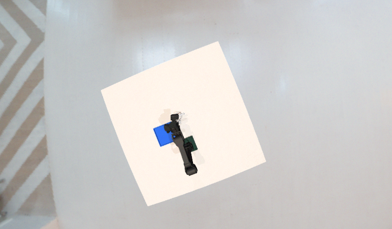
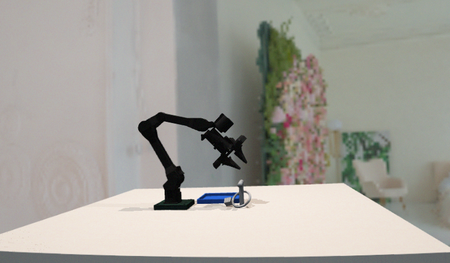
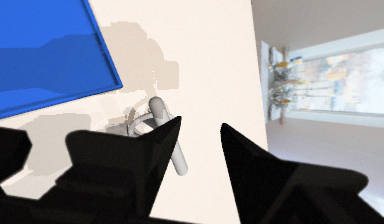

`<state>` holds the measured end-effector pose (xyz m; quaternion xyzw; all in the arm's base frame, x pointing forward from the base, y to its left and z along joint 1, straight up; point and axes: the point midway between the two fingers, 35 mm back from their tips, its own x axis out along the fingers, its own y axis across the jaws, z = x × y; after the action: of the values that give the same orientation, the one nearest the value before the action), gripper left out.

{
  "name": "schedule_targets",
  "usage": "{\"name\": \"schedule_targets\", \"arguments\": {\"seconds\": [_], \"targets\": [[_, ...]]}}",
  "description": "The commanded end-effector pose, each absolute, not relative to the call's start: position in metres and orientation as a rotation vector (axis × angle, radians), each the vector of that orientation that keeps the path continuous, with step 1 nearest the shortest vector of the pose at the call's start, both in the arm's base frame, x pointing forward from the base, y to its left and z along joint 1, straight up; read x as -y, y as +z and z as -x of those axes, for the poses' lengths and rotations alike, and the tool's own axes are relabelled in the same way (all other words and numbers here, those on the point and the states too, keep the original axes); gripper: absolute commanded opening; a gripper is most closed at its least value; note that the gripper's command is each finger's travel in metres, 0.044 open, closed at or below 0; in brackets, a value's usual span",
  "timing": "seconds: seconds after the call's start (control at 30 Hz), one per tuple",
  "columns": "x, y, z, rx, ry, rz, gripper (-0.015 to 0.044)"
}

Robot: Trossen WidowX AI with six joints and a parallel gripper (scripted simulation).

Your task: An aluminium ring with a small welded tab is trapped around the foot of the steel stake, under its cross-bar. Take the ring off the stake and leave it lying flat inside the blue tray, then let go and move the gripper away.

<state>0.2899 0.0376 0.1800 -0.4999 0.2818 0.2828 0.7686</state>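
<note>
Over there, the jaws (image 2: 243, 166) hang parted and empty above the ring (image 2: 234, 203) (image 3: 132, 126), which tilts around the stake (image 2: 241, 194) (image 3: 179, 159), its tab side towards the arm's base (image 2: 159, 207) (image 1: 195, 149).

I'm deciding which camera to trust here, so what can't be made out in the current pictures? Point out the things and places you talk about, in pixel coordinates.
- Ring (image 2: 233, 204) (image 3: 131, 129): in the wrist view, a gripper (image 2: 243, 166) (image 3: 201, 123) finger covers part of it.
- Stake's foot: hidden by that same finger in the wrist view.
- Tray (image 1: 160, 146) (image 2: 213, 201) (image 3: 112, 64): the top view loses its right side under the arm; the wrist view's edge cuts it off.
- Ring's tab: too small in the top view.
</note>
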Motion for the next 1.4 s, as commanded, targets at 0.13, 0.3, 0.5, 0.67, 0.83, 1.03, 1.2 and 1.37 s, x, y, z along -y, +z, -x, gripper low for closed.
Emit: {"name": "schedule_targets", "arguments": {"seconds": [0.13,0.3,0.5,0.67,0.83,1.03,1.2,1.37], "targets": [[-0.036,0.163,-0.277,-0.704,0.518,0.866,0.0200],[-0.034,0.151,-0.268,-0.762,0.452,0.724,0.0200],[-0.032,0.138,-0.259,-0.815,0.380,0.581,0.0200],[-0.041,0.130,-0.250,-0.851,0.365,0.502,0.0200],[-0.038,0.115,-0.242,-0.899,0.300,0.393,0.0200],[-0.031,0.095,-0.231,-0.958,0.196,0.240,0.0200],[-0.025,0.077,-0.220,-1.003,0.096,0.104,0.0200],[-0.021,0.065,-0.212,-1.029,0.025,0.013,0.0200]]}}
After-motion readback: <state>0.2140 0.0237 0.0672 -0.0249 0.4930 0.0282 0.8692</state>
